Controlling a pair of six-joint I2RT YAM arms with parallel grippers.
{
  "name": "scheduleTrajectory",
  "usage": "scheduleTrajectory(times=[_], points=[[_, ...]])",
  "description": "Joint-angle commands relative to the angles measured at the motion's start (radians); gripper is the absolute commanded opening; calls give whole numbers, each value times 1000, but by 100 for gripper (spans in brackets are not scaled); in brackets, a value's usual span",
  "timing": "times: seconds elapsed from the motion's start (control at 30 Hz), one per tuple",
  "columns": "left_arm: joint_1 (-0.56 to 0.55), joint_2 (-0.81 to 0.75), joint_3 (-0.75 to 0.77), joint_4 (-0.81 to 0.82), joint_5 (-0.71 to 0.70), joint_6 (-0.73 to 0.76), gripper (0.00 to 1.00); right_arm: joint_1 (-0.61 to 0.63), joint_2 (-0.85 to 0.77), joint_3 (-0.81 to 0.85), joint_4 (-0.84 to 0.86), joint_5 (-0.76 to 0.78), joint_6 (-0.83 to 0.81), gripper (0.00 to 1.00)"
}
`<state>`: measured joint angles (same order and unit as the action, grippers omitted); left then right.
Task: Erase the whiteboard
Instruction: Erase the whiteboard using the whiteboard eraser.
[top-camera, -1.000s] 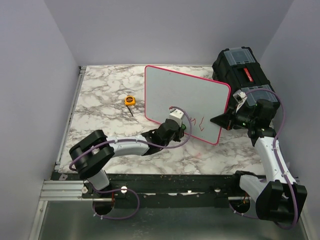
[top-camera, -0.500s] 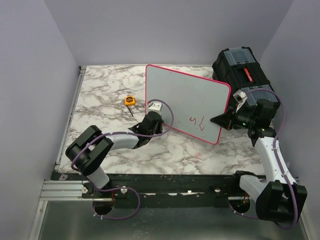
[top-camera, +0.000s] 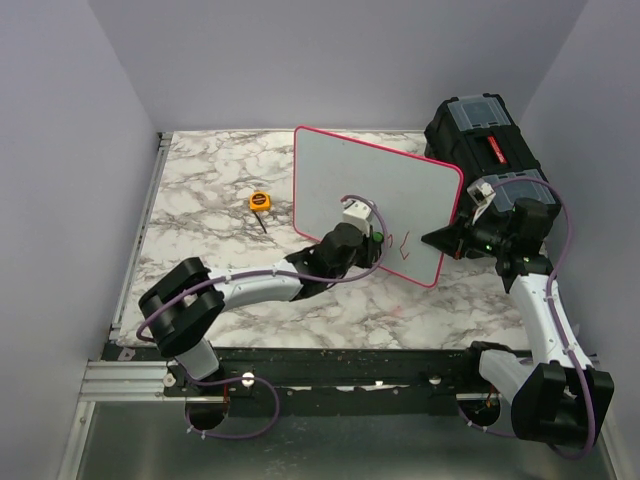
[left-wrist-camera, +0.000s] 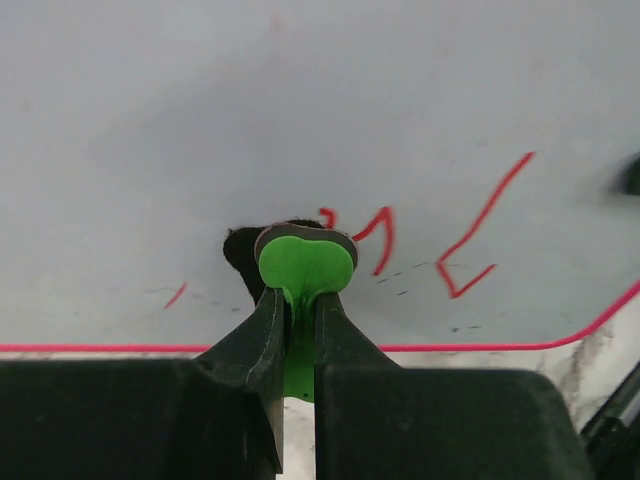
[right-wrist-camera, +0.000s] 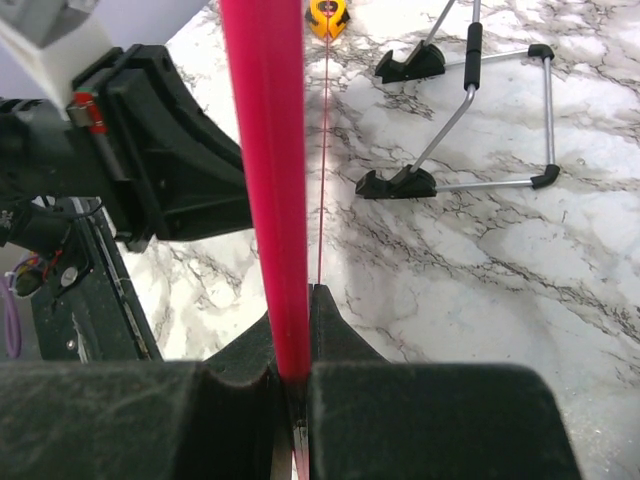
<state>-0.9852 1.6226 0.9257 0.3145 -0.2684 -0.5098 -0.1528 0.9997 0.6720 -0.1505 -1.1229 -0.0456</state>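
The whiteboard (top-camera: 370, 185), white with a pink-red rim, stands tilted on the marble table. My right gripper (top-camera: 448, 240) is shut on its right edge; in the right wrist view the red rim (right-wrist-camera: 265, 150) runs up from between the jaws of that gripper (right-wrist-camera: 297, 300). My left gripper (top-camera: 372, 240) is shut on a green eraser (left-wrist-camera: 305, 268), with a dark pad at its tip pressed against the whiteboard (left-wrist-camera: 300, 90) near the lower rim. Red marker lettering (left-wrist-camera: 480, 235) lies just right of the eraser. A short red stroke (left-wrist-camera: 176, 294) sits to its left.
A black toolbox (top-camera: 480, 135) stands at the back right, close behind the right arm. An orange tape measure (top-camera: 260, 201) lies on the table (top-camera: 210, 170) left of the board. Behind the board a wire stand with black feet (right-wrist-camera: 470, 90) rests on the marble.
The left gripper swung left to the board's lower left corner, then back right onto the lettering. The right gripper and board have hardly moved.
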Motion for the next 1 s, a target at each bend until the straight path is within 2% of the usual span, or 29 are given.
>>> scheduleTrajectory(times=[0.0,0.1,0.37,0.57,0.73,0.97], points=[[-30,22,44,39,4,-33,0,14,-27,14,-3,-104,4,0],[-16,32,22,24,-27,-31,0,14,-29,14,-4,-107,4,0],[130,33,-129,73,-61,-93,0,14,-30,14,-3,-110,3,0],[182,33,-169,108,-86,-102,0,15,-29,12,-3,-109,4,0],[168,37,-119,120,-47,-101,0,13,-24,12,-1,-109,4,0],[33,80,30,75,-66,-112,0,14,-24,12,-1,-108,3,0]])
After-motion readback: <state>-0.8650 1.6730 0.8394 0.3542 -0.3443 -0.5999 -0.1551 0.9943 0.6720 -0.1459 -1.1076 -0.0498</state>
